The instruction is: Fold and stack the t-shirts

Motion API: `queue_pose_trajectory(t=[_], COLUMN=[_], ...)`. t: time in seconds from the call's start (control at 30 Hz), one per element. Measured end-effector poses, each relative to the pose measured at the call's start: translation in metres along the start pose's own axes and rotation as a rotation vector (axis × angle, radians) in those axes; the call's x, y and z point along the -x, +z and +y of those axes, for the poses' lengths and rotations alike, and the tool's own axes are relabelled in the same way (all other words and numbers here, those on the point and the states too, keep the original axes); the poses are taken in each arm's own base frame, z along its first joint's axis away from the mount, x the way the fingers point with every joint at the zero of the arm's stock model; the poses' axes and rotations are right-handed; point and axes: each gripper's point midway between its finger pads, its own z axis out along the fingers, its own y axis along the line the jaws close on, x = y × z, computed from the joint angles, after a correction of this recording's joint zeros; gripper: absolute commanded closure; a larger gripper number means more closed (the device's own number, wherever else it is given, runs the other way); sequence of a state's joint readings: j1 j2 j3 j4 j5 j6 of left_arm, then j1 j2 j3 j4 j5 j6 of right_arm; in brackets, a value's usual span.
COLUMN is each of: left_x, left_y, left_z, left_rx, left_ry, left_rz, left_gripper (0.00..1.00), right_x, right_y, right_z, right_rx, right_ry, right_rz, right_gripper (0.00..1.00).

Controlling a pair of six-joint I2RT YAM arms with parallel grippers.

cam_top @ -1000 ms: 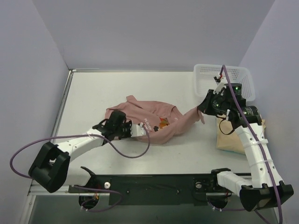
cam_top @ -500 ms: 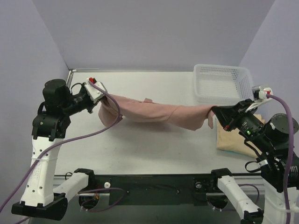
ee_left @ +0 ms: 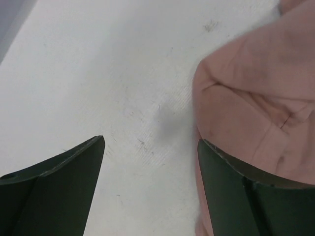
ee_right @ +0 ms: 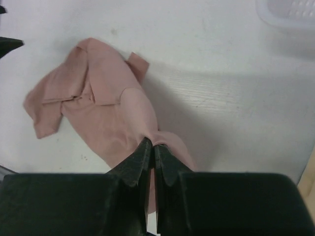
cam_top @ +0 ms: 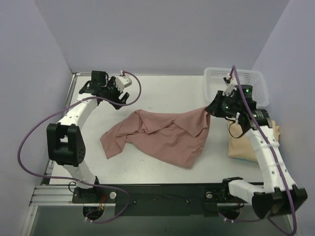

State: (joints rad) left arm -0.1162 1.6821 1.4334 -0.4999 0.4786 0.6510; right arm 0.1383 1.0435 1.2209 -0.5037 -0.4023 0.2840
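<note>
Pink t-shirt (cam_top: 162,135) pinched at one corner by right end effector (ee_right: 150,145), none in wide-open left end effector (ee_left: 150,145), so prob gonna bunch or skew if tugged.

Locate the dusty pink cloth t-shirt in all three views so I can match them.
Top external: dusty pink cloth t-shirt crumpled mid-table, one corner pinched by the right gripper.
Left wrist: right side of frame.
Right wrist: left of centre, running down into that gripper's shut jaws.
Shared landmark: white tabletop under it in every view.
</note>
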Motion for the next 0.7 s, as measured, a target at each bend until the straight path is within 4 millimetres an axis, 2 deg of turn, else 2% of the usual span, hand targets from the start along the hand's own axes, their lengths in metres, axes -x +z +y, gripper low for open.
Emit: queue_pose_trajectory(t=[0.07,0.1,0.13,0.17,0.2,0.3,0.33,0.4,0.47,0.53,0.7], left_x=[-0.016,-0.016,-0.012,-0.002,0.005,0.025,0.025,0.018,0.001,-0.019,-0.066], left_y=[0.018,0.022,0.022,0.021,0.018,0.002,-0.004,-0.009,-0.004,0.009,0.054], left_z=[-0.005,-0.011,-0.016,-0.026,-0.035,-0.082,-0.101,-0.135,-0.161,-0.168,-0.152], left_rx=[0.001,-0.001,-0.004,-0.009,-0.015,-0.058,-0.086,-0.140,-0.187,-0.206,-0.170], left_ry=[0.014,0.030,0.046,0.078,0.096,0.193,0.227,0.288,0.333,0.341,0.340], left_rz=[0.074,0.094,0.097,0.094,0.087,0.051,0.046,0.049,0.084,0.139,0.282], left_gripper=[0.22,0.34,0.44,0.62,0.65,0.65,0.59,0.53,0.50,0.50,0.48], right_x=[-0.017,-0.029,-0.040,-0.050,-0.059,-0.068,-0.069,-0.070,-0.071,-0.073,-0.083], right_y=[0.034,0.048,0.057,0.064,0.067,0.068,0.068,0.068,0.069,0.070,0.069], right_z=[-0.019,-0.029,-0.036,-0.043,-0.048,-0.052,-0.053,-0.053,-0.054,-0.055,-0.057], right_rx=[-0.048,-0.074,-0.094,-0.112,-0.126,-0.140,-0.140,-0.138,-0.137,-0.137,-0.140], right_ry=[0.029,0.044,0.056,0.066,0.073,0.077,0.074,0.072,0.071,0.072,0.074], right_rz=[0.090,0.139,0.179,0.215,0.239,0.253,0.246,0.238,0.234,0.236,0.241], right_gripper=[1.00,1.00,1.00,1.00,1.00,1.00,1.00,1.00,1.00,1.00,1.00])
